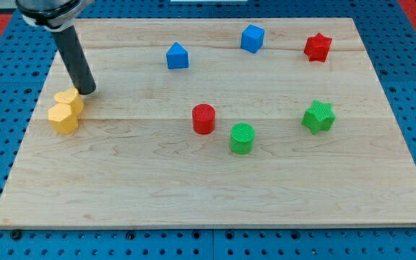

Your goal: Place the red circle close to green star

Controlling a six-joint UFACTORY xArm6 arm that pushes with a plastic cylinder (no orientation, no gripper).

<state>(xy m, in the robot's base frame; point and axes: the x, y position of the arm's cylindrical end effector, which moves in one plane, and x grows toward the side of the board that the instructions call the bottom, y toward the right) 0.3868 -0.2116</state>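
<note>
The red circle (204,118) is a short red cylinder near the board's middle. The green star (318,116) lies well to its right, at about the same height in the view. A green cylinder (242,138) stands between them, just right of and below the red circle. My tip (87,92) is at the view's left, far from the red circle, just above and right of two yellow blocks (66,111).
A blue triangular block (177,55) and a blue cube (252,38) lie near the view's top. A red star (317,47) lies at the top right. The wooden board (208,195) rests on a blue perforated table.
</note>
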